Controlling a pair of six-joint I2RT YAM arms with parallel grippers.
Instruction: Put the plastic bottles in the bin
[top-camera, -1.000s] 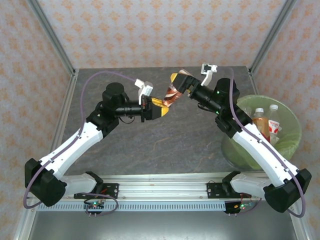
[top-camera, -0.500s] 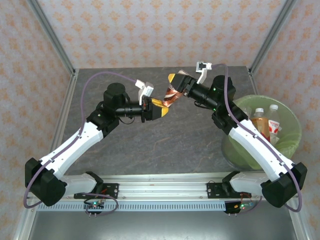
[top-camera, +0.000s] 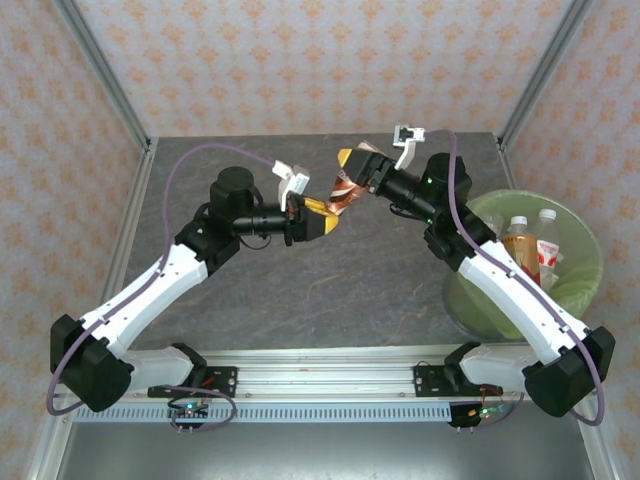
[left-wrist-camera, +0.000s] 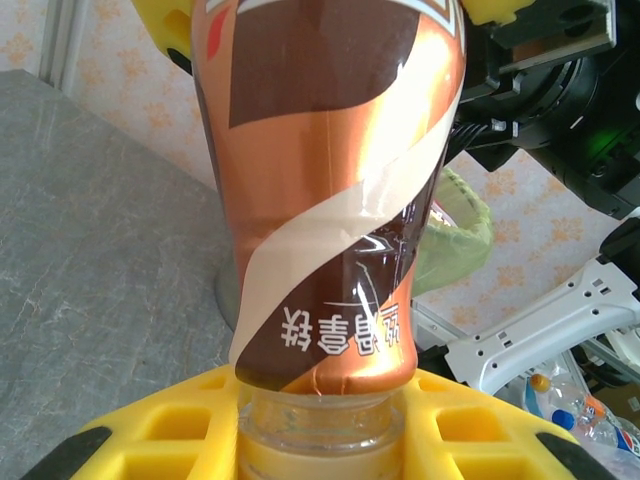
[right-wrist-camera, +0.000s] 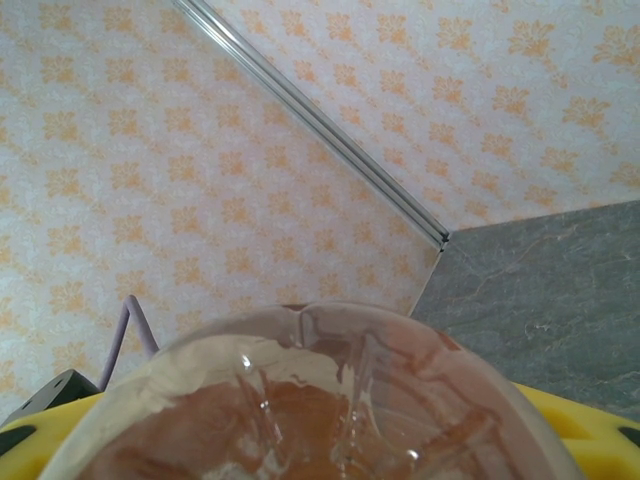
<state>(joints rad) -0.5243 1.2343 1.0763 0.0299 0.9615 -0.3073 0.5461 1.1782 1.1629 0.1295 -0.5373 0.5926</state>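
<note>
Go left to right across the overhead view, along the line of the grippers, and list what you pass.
left gripper → brown-orange bottle → right gripper → bin

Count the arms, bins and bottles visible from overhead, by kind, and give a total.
Arms: 2, left arm and right arm
Bins: 1, bin
Bottles: 3, brown-orange bottle held between the arms, amber-filled bottle and red-labelled bottle in the bin
Total: 6
</note>
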